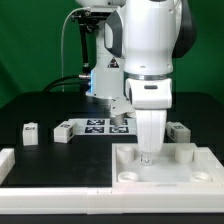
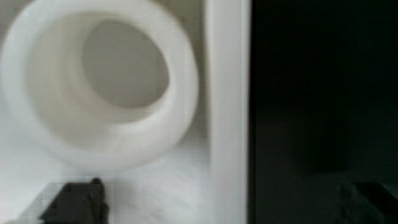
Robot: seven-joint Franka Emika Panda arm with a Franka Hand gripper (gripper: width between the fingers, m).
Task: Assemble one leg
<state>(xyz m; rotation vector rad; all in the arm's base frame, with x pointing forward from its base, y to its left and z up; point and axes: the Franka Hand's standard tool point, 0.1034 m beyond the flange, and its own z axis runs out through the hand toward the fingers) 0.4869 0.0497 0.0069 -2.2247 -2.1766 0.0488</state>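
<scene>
My gripper hangs straight down over the large white square tabletop, its tips just above the surface. In the wrist view the gripper is open: two dark fingertips stand wide apart with the tabletop's raised rim between them. Under them lie a round raised socket of the tabletop and its rim. Small white legs with markers lie on the black table: one leg at the exterior view's far left, a second leg beside it, a third leg at the right behind the tabletop.
The marker board lies behind the gripper on the black table. A white L-shaped wall runs along the front and left. The arm's base and cables stand at the back.
</scene>
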